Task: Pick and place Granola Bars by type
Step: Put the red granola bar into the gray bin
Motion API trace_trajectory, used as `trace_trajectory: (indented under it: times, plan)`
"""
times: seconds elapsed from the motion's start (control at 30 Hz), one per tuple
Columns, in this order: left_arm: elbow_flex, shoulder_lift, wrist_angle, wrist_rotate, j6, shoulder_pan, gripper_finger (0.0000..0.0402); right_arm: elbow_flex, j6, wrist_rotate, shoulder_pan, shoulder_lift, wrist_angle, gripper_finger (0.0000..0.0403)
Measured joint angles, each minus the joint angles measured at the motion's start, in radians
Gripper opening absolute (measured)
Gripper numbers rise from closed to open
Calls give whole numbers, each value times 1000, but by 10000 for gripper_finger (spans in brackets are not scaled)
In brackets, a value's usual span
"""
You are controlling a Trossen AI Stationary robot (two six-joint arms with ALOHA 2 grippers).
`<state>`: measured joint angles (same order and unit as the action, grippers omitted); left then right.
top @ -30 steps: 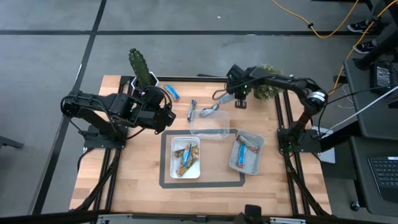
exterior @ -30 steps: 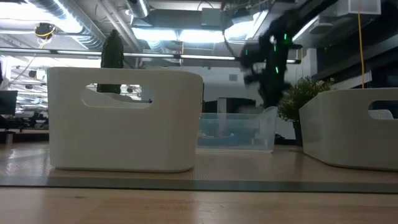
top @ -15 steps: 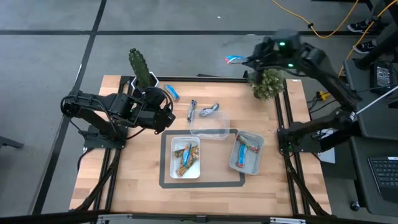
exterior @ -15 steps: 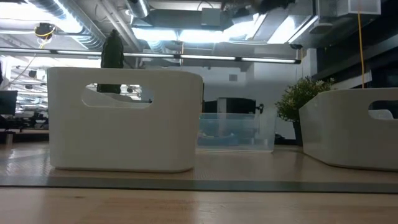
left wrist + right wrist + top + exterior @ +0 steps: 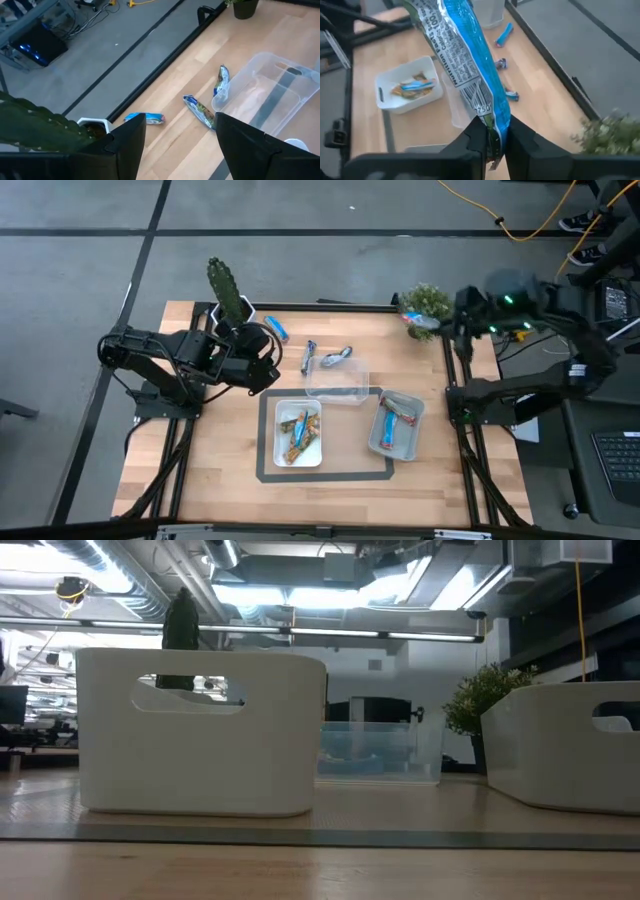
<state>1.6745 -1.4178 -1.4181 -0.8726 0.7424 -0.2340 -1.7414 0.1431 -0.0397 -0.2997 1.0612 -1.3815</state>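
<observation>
My right gripper (image 5: 494, 142) is raised over the table's far right corner (image 5: 440, 323), beside a small plant, shut on a blue-silver granola bar (image 5: 465, 55). My left gripper (image 5: 177, 145) is open and hovers over the table's left half (image 5: 265, 365), touching nothing. Three loose bars lie flat on the wood at the far middle: a blue one (image 5: 278, 330) and two more (image 5: 308, 357) (image 5: 338, 357). A white tray (image 5: 275, 442) holds gold-brown bars. A second tray (image 5: 414, 415) holds blue-red bars. A clear container (image 5: 335, 385) stands between them. My right gripper pinches the blue-silver bar between its two fingers (image 5: 472, 142) at one end of the wrapper (image 5: 492, 120). The rest of the bar sticks out past the fingertips. It is lifted clear of the table.
A tall cactus in a pot (image 5: 225, 292) stands at the far left, close to my left arm. The bushy plant (image 5: 428, 302) is under my right arm. In the low view the white tray (image 5: 200, 730), the clear container (image 5: 380, 750) and the second tray (image 5: 565, 745) stand in a row.
My right gripper, shut on the bar throughout, has risen from low over the table's far middle, then swung toward the right edge and now hangs over the far right corner by the plant. The bar went with it. The loose bars stayed put.
</observation>
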Motion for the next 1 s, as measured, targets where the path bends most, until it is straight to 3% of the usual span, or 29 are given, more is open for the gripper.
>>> trace_trajectory:
  times: [0.13,0.27,0.4,0.7,1.0]
  plan:
    - [0,0,0,1,-30,0,229,99,199,197,205,-72,18,50]
    - [0,0,0,3,-45,-12,229,323,347,309,342,-135,101,49]
    - [0,0,-5,4,-50,-33,229,480,484,274,403,-150,203,51]
    - [0,0,-7,42,-35,-55,229,501,939,80,505,-16,174,49]
    - [0,0,-8,55,-24,-74,229,631,1210,181,695,120,158,50]
